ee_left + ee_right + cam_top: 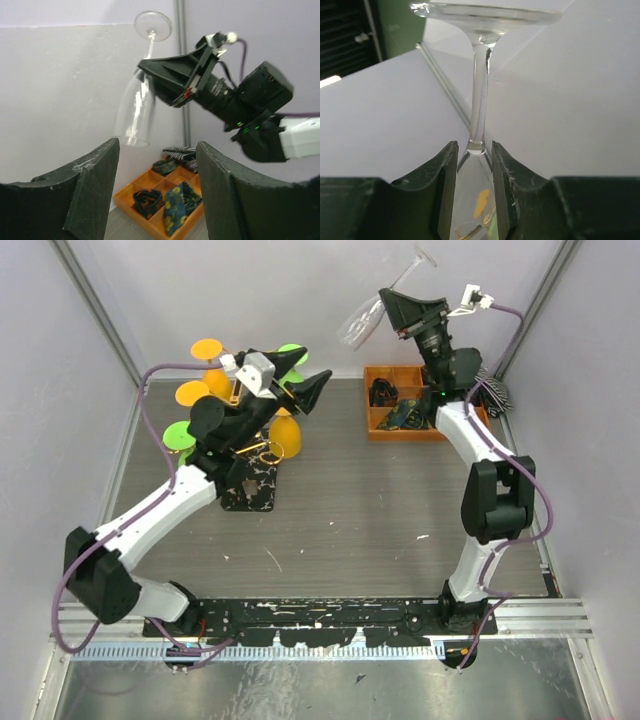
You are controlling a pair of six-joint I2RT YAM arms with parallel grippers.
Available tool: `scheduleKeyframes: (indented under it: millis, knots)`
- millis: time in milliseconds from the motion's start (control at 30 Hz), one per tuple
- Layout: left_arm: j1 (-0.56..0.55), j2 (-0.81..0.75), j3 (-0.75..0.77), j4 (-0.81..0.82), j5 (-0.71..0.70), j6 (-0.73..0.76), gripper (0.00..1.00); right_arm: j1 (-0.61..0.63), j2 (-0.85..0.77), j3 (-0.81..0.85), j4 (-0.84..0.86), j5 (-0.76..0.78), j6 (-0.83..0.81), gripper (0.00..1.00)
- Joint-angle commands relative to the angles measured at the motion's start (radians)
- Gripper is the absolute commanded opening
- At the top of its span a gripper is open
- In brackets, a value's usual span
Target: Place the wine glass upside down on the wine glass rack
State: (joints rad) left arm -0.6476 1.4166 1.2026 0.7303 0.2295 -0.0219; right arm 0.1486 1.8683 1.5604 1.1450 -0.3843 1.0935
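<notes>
Top external shows the right gripper (392, 302) clamped on the glass (362, 322) where stem meets bowl, foot up, raised high at the back right, well apart from the rack (250, 488). The left gripper (305, 377) hangs wide open and empty over the rack. Best to carry the glass left while inverted, then slide its stem along a free arm; the left arm likely must clear first.

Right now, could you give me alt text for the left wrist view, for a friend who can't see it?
The right end effector holds a clear wine glass upside down, foot up, before a pale wall. Below sits an orange tray of rolled patterned cloth, framed between the open black fingers of the left end effector.
</notes>
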Motion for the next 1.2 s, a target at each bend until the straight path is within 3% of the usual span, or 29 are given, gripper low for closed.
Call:
scheduleKeyframes:
  millis: [0, 200, 333, 400, 667, 833, 1167]
  knots:
    - [0.000, -0.080, 0.065, -0.306, -0.108, 0.118, 0.70, -0.026, -0.196, -0.019, -0.216, -0.041, -0.313, 0.08]
    - [0.033, -0.031, 0.333, -0.602, -0.267, 0.206, 0.77, -0.011, -0.372, -0.114, -0.601, -0.067, -0.668, 0.06]
    - [0.132, 0.103, 0.618, -0.850, -0.364, 0.132, 0.76, 0.077, -0.517, -0.275, -0.758, 0.014, -0.902, 0.06]
    - [0.186, 0.139, 0.676, -0.863, -0.354, 0.095, 0.76, 0.148, -0.586, -0.359, -0.804, 0.063, -1.013, 0.05]
    - [0.334, 0.209, 0.774, -0.874, -0.343, -0.030, 0.77, 0.337, -0.792, -0.706, -0.685, 0.171, -1.053, 0.06]
    - [0.346, 0.240, 0.773, -0.855, -0.333, -0.058, 0.77, 0.466, -0.857, -0.854, -0.572, 0.238, -1.118, 0.06]
    - [0.347, 0.231, 0.696, -0.776, -0.369, -0.038, 0.77, 0.654, -0.810, -1.007, -0.340, 0.334, -1.126, 0.06]
